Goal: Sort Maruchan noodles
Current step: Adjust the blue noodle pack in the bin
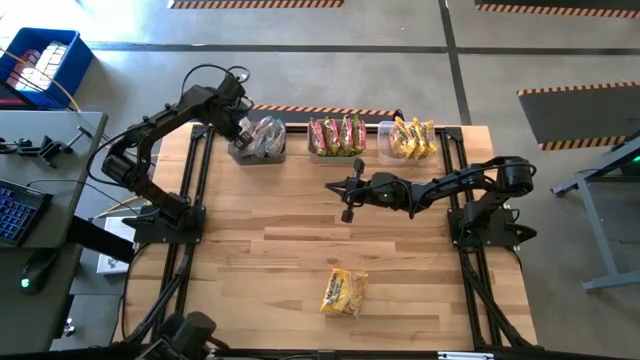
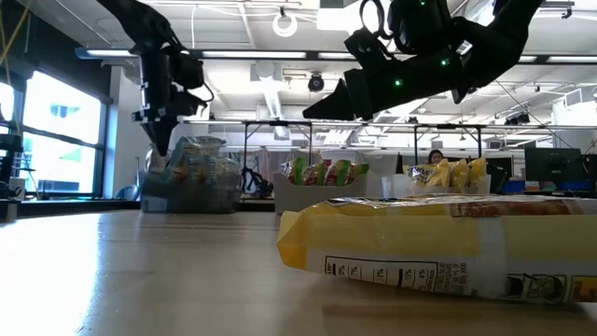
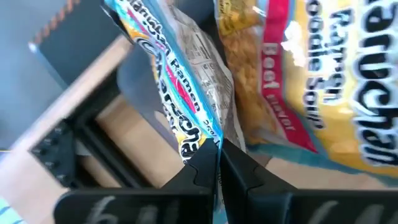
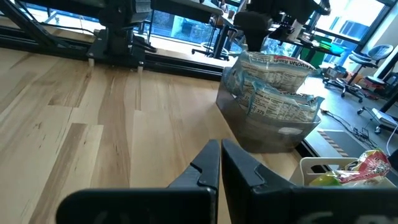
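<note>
Three bins stand along the table's far edge. The left bin (image 1: 236,152) holds silvery and blue-printed Maruchan packets (image 1: 266,135), the middle bin (image 1: 336,155) red and green ones, the right bin (image 1: 384,128) yellow ones. One yellow packet (image 1: 344,292) lies flat near the table's near edge, filling the low view's foreground (image 2: 438,245). My left gripper (image 3: 217,155) is over the left bin's left end (image 2: 157,149), shut on a packet. My right gripper (image 1: 332,186) hovers shut above the table's centre (image 4: 221,149), holding nothing. My left gripper pinches the thin edge (image 3: 208,134) of a blue, yellow and silvery packet between its two fingers. It comes from above, pointing down into the left bin. The packet stands among the other packets there, next to a yellow one with red print (image 3: 280,81). Whether it is lifted clear I cannot tell.
Bare wooden table (image 1: 260,260) spreads between the bins and the lone yellow packet. Black frame rails (image 1: 195,180) run along the table's left and right sides. A desk with equipment (image 1: 40,150) stands beyond the left edge.
</note>
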Tool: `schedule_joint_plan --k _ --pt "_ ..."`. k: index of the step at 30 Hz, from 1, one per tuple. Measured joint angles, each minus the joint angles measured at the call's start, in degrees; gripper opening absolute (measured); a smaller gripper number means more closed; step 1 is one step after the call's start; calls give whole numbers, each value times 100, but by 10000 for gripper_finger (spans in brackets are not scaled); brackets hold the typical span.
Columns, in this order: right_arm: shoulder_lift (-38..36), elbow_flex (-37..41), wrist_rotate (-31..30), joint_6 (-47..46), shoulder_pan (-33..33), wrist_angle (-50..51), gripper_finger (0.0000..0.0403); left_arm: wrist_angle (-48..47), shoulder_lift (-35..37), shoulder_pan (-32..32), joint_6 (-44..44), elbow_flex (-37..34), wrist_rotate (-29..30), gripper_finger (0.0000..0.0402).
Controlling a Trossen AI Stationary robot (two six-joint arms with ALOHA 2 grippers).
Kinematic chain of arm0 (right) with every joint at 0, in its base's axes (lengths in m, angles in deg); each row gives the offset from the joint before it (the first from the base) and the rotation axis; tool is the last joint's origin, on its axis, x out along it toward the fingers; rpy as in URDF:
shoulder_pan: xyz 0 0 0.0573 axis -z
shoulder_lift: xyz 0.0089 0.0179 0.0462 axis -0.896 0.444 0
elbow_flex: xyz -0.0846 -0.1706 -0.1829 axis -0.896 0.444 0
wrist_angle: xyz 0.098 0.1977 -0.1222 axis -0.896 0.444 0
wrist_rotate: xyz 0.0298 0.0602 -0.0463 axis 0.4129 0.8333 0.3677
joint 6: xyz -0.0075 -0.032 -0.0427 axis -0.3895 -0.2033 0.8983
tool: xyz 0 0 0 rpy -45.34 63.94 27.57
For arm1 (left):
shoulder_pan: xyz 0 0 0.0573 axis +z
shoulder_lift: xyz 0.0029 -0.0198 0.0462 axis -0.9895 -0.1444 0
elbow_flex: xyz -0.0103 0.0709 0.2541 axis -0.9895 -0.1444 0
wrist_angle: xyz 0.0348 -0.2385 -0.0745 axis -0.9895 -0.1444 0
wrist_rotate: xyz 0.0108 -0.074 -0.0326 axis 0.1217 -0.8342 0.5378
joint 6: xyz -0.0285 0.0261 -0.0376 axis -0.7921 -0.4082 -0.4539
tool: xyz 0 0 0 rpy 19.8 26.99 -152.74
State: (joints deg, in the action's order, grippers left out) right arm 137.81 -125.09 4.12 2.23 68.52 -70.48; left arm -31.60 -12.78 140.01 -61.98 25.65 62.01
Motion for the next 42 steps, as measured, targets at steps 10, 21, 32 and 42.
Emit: schedule_joint_plan --k 10,21,32,42 --pt "2 0 39 -32 0 0 0 -277 6 -64 -164 430 202 0" --pt "2 0 39 -37 0 0 0 89 6 -282 -227 -216 109 0" --pt "2 0 37 3 0 0 0 96 19 -228 -317 17 -15 0" --pt "2 0 37 5 0 26 0 504 261 -300 -463 -277 89 0"
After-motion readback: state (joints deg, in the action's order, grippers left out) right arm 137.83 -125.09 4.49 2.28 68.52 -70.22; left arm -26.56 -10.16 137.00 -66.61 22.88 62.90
